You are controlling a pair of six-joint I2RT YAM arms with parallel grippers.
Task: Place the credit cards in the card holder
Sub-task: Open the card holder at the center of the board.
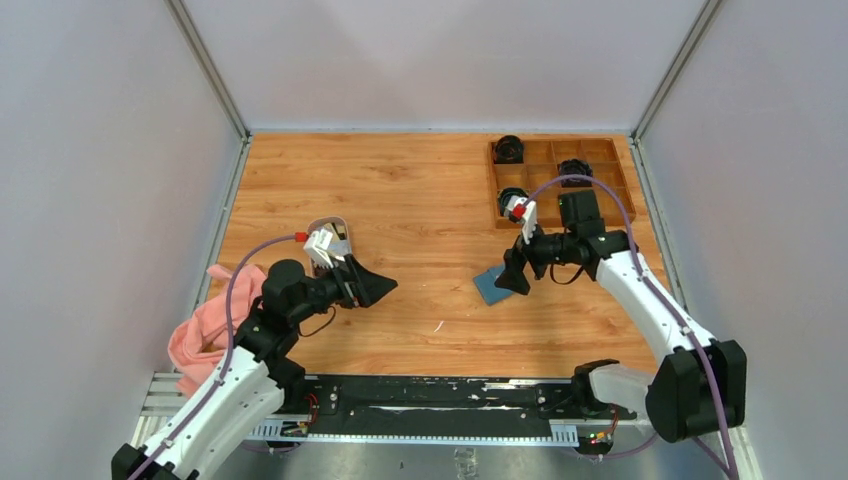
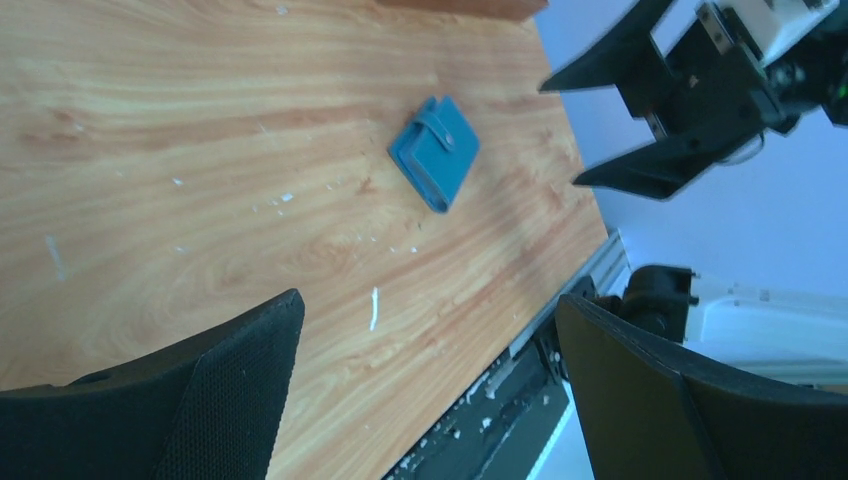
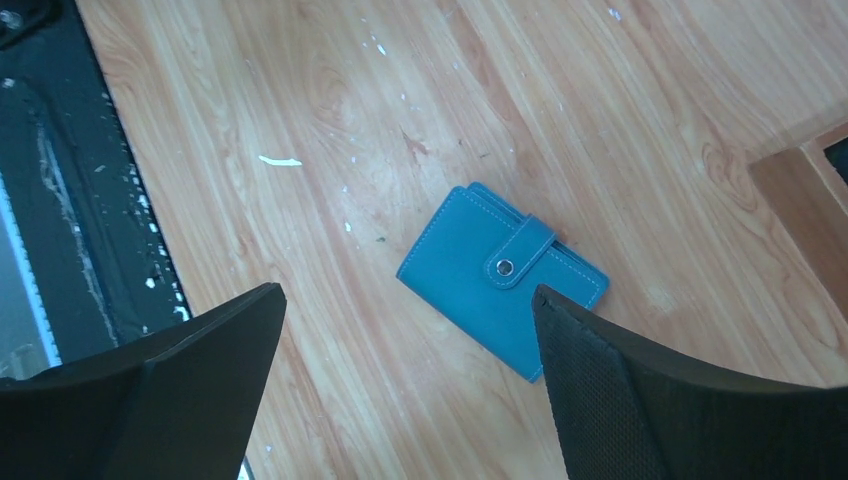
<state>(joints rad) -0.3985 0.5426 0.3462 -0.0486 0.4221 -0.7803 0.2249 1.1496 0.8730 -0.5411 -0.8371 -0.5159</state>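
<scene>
A wood-grain counter [image 1: 420, 190] seen from above, with two robot arms reaching in from its near edge. The card holder [image 3: 503, 277] lies flat and closed on the counter, right of centre, nearer to us than a brown wooden compartment tray [image 1: 543, 150]. It sits directly under the right jaws. It is a small teal-blue wallet, roughly square, with pale stitching along its edges and a short strap fastened by a round metal snap. The right jaws hang above it, spread as wide as they go and holding nothing, and their black, finely textured fingers [image 3: 640, 400] frame it on either side. The left jaws, well to the left over bare counter, are equally wide and empty. A small oval dish [image 1: 335, 228] shows behind the left wrist and a crumpled pink cloth [image 1: 205, 335] lies at the near left. We cannot make out any credit cards. We judge the holder light, thin and slightly soft, with a smooth, leather-like skin that may slide when nudged. It hugs the counter, so a pinch across two opposite edges seems best. The strap will probably need lifting while the other jaws pin the body down.
</scene>
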